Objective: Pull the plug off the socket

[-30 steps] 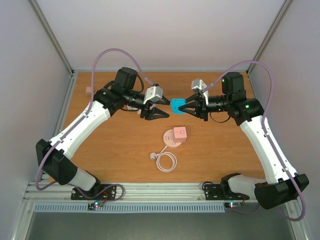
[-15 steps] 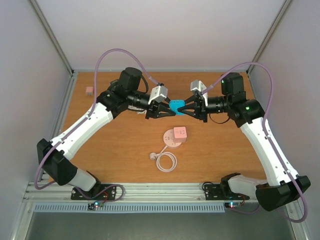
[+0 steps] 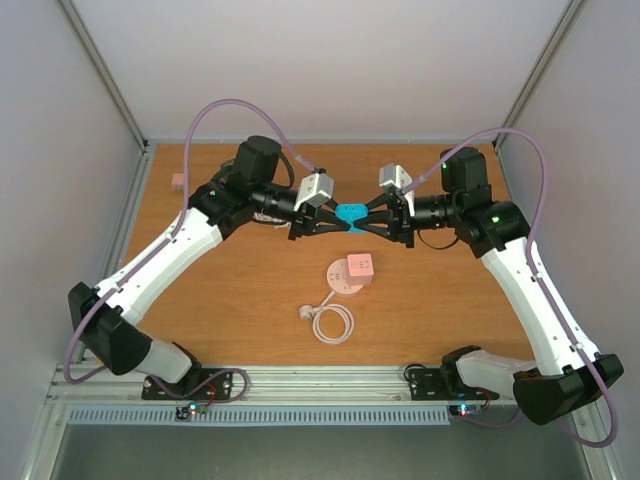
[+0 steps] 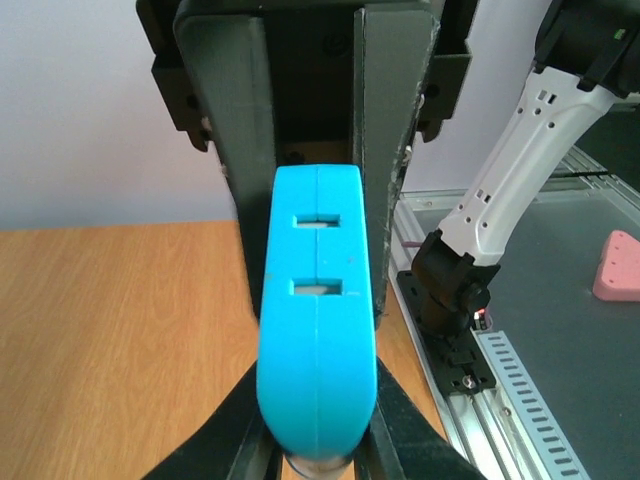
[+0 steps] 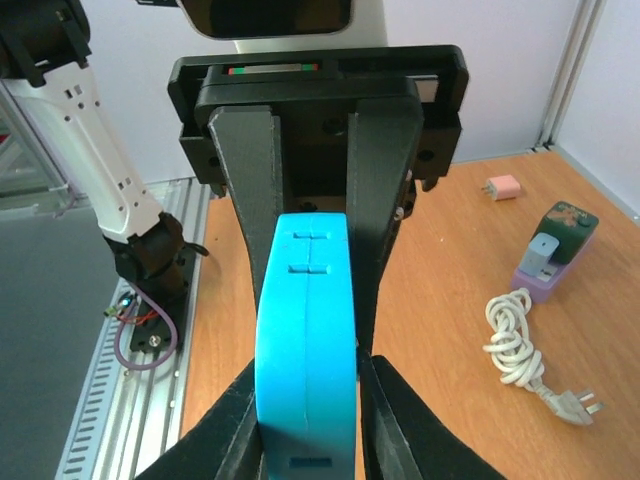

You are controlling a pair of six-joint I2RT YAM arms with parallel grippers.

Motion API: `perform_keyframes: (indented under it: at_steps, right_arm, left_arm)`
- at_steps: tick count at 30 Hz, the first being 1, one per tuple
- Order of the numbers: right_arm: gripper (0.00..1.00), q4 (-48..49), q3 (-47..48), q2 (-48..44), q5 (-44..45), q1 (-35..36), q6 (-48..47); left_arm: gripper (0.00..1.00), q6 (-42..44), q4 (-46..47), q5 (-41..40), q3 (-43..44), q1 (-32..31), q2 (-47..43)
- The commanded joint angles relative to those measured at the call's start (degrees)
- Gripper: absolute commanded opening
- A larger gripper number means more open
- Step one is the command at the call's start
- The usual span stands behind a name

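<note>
Two grippers meet nose to nose above the middle of the wooden table [image 3: 240, 290]. Between them hangs the blue socket block [image 3: 351, 212], lifted clear of the tabletop.

The left gripper [image 3: 337, 221] comes in from the left with its jaws narrowed onto one end of the block. In the left wrist view its fingers [image 4: 232, 425] press against both flanks of the rounded near end. The right gripper [image 3: 366, 219] is opening around the opposite end, and in the right wrist view its fingers [image 5: 235, 410] sit on both sides. Each wrist camera also shows the other arm's black fingers flanking the far end of the block.

The block's upper face carries two rectangular slots, and a seam runs along its length. Which part is plug and which is socket cannot be told.

Nearer the arm bases, a round pink power strip [image 3: 342, 278] sits on the table with a pink cube [image 3: 361, 266] standing on it. Just in front of it lies a coiled white cable [image 3: 331, 323]. A small pink charger [image 3: 178, 181] rests at the far left edge, well apart from the rest.
</note>
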Motion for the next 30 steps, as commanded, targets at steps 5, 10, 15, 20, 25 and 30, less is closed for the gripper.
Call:
perform_keyframes:
  at_steps: [5,10,15,20,25,30]
  right_arm:
    - [0.35,-4.2,2.1,0.2,3.9,-0.2,-1.7]
    - [0.4,-6.7,4.1,1.7,2.7,-0.3,-3.4]
    - [0.4,-7.3,5.4,3.1,0.6,-0.2,-3.3]
    - [0.35,-6.9,6.8,4.0,0.3,0.7,-3.3]
    - [0.14,-7.0,7.3,4.8,0.8,0.8,-3.6]
    - [0.01,-7.0,6.3,4.7,1.7,0.8,-4.8]
  left_arm:
    - [0.12,6.9,-6.2,1.9,0.3,1.3,-3.0]
    - [0.11,11.4,-8.7,1.5,0.6,1.3,-2.4]
    - [0.11,11.6,-8.7,1.7,1.3,1.3,-1.2]
    - [0.11,11.5,-8.6,1.5,1.9,1.3,-0.4]
    - [0.16,10.4,-8.3,1.3,2.4,1.3,0.2]
    - [0.29,8.1,-6.2,3.2,2.0,1.5,-0.7]
